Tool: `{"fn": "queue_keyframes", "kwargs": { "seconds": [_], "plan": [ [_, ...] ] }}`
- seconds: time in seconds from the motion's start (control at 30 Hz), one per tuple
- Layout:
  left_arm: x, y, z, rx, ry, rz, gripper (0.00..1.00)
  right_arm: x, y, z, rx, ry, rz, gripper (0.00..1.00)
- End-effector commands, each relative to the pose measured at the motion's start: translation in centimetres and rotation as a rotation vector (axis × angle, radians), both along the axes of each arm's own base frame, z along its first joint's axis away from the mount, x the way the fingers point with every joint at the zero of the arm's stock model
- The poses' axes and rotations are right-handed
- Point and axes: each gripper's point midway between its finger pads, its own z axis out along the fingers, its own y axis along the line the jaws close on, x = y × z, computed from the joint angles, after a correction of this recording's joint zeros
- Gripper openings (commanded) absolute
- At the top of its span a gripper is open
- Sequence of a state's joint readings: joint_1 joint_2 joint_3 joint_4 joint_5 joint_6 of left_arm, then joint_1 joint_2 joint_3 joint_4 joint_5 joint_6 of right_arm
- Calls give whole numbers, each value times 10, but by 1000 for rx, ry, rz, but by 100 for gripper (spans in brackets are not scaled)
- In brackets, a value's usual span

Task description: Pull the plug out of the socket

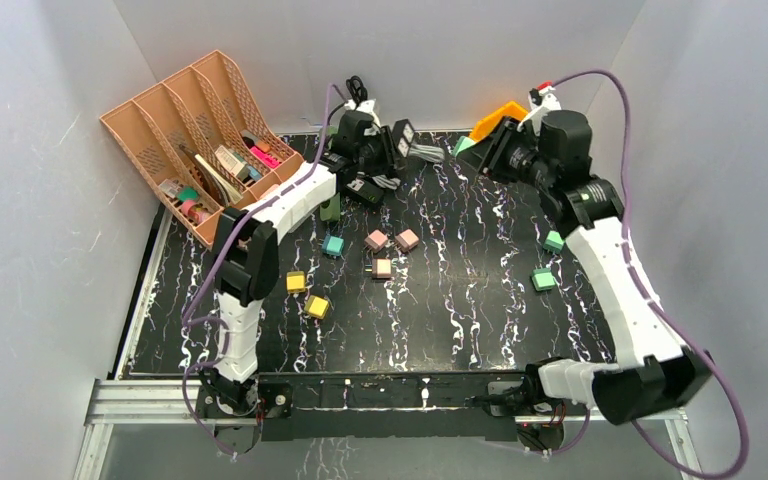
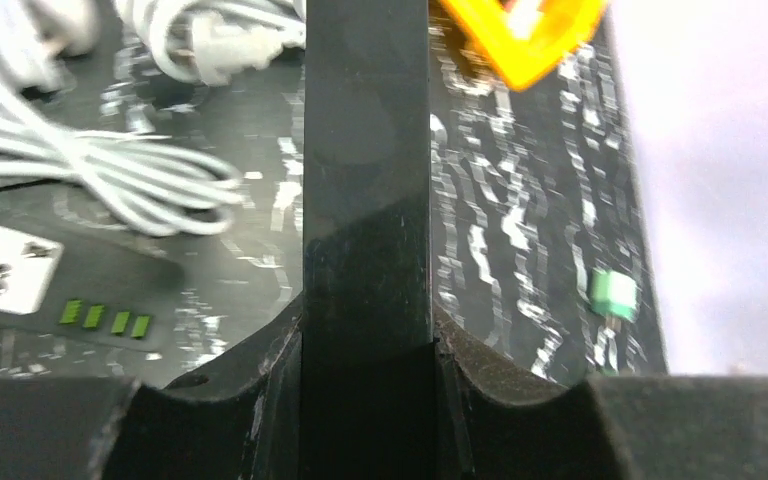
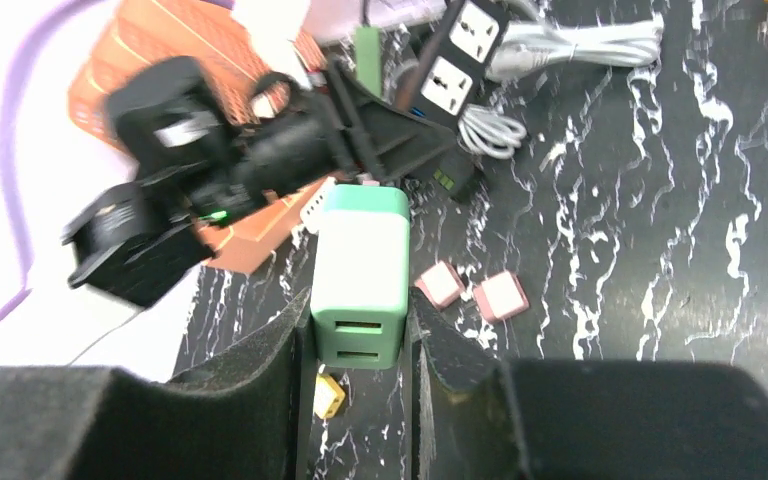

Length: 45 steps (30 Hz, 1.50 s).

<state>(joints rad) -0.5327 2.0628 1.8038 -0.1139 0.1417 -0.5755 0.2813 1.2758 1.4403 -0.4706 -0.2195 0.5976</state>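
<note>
Above the marbled tabletop [image 1: 460,320], the left pincer [image 2: 365,330] is clamped on the black socket strip near the back, while the right pincer [image 3: 360,320] grips the mint plug [image 3: 360,260], apart from the strip

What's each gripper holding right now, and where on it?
Right gripper pinches the green charger plug by its side faces. Left gripper clamps the black socket strip across its faces.
</note>
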Motion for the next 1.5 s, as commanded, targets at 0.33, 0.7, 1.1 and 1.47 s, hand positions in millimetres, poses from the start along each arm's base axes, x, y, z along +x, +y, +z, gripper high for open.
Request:
{"fn": "queue_keyframes", "kwargs": {
  "seconds": [0.33,0.7,1.1,1.47],
  "plan": [
    [53,93,-21,-39,47,84,0,-20,-134,-152,336,377,-367,0],
    [34,117,-68,-83,213,45,49,-25,-176,-228,399,507,-591,0],
    [-3,121,1,-120,131,-5,98,-19,-170,-279,476,656,-588,6],
    [-102,142,10,-82,109,70,98,-14,-180,-289,406,660,-600,62]
  ]
}}
